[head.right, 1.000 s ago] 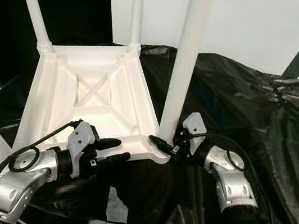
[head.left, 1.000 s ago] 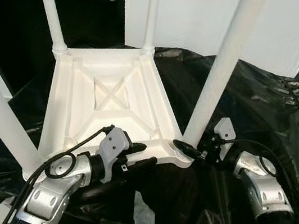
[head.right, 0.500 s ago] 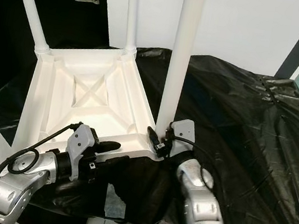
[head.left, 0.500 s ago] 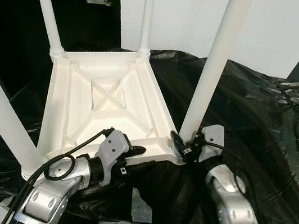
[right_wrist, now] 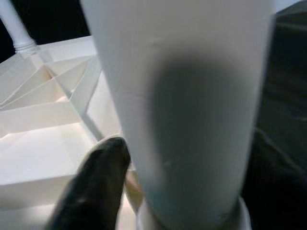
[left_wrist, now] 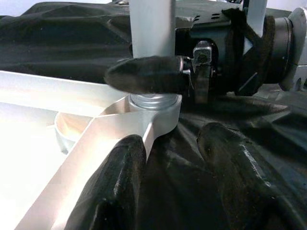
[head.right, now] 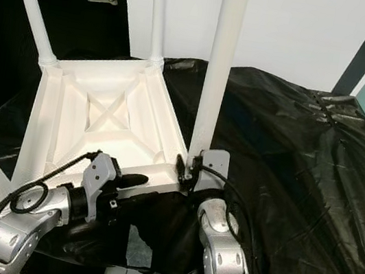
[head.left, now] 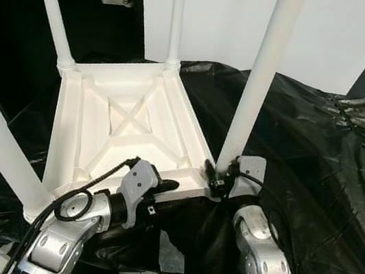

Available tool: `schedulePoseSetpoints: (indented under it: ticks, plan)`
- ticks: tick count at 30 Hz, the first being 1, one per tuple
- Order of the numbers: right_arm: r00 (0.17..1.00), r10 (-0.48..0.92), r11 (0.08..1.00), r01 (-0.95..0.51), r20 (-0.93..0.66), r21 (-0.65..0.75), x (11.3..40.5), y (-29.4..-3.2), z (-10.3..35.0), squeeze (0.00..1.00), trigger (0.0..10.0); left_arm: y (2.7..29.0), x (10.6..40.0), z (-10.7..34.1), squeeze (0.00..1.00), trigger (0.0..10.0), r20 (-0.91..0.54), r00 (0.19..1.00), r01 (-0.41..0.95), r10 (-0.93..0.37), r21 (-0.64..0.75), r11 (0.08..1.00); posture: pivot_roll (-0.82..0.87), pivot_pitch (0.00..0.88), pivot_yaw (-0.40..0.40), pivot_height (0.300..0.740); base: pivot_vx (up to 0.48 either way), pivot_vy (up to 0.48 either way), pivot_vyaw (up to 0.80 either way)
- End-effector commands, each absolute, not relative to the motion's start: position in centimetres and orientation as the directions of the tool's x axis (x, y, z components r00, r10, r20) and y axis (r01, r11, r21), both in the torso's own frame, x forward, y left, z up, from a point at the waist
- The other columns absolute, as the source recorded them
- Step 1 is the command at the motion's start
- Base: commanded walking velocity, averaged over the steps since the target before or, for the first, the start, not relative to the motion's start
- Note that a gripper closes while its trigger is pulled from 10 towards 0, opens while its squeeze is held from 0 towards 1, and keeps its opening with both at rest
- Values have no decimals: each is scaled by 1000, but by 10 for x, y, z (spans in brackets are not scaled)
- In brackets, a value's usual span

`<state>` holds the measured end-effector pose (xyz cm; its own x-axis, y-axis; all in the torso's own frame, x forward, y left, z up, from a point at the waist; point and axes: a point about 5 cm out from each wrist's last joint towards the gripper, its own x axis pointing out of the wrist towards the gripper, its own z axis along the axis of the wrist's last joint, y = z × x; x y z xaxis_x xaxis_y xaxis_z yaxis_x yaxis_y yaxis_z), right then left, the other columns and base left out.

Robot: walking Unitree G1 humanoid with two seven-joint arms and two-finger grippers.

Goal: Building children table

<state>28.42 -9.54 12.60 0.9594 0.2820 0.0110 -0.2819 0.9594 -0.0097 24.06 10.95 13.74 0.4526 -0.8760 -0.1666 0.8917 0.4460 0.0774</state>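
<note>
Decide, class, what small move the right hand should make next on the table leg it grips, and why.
Probably twist the leg to tighten it. The right hand already clasps its base at the socket of the upturned table, while the open left hand sits at the frame's edge, likely steadying it.
</note>
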Motion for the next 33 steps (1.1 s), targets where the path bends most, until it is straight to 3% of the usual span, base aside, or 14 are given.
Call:
schedulePoseSetpoints:
  ticks: [1,6,7,9,10,18,23,25,30,33]
  plan:
    - [952,304,953,-304,29,-7,284,-100,130,1000,10000,109,242,138,0,10000,-163,475,880,-865,81,468,-7,0,-16,740,0,0,0]
    - [932,360,933,-359,48,-29,281,-108,134,1000,10000,109,242,138,0,10000,-162,475,880,-865,81,468,-5,0,-20,740,0,0,0]
    - [889,455,890,-453,46,-50,278,-121,136,212,10000,109,242,138,0,10000,-160,477,879,-864,80,470,-4,0,-22,740,0,0,0]
    - [871,489,872,-487,43,-55,278,-126,136,212,10000,109,242,138,0,10000,-160,478,878,-864,80,472,-4,0,-22,740,0,0,0]
    - [856,516,856,-514,40,-58,277,-130,136,0,10000,109,242,138,0,10000,-160,479,878,-863,80,472,-3,0,-24,740,0,0,0]
    - [773,634,768,-630,3,-116,281,-151,138,0,10000,109,244,140,0,10000,-156,484,875,-861,85,477,0,0,-27,740,0,0,0]
    - [624,774,603,-777,-103,-180,295,-169,143,0,10000,110,246,141,0,10000,-153,492,871,-857,94,483,9,0,-30,740,0,0,0]
    - [624,774,603,-777,-103,-180,295,-169,143,0,10000,110,246,141,0,10000,-153,492,871,-857,94,483,9,0,-30,740,0,0,0]
    - [533,821,475,-837,-206,-273,314,-162,144,0,10000,112,249,143,0,10000,-150,498,867,-854,104,488,18,0,-33,740,0,0,0]
    - [511,832,449,-849,-215,-279,317,-158,145,0,10000,112,249,143,0,10000,-150,499,866,-854,107,488,18,0,-33,740,0,0,0]
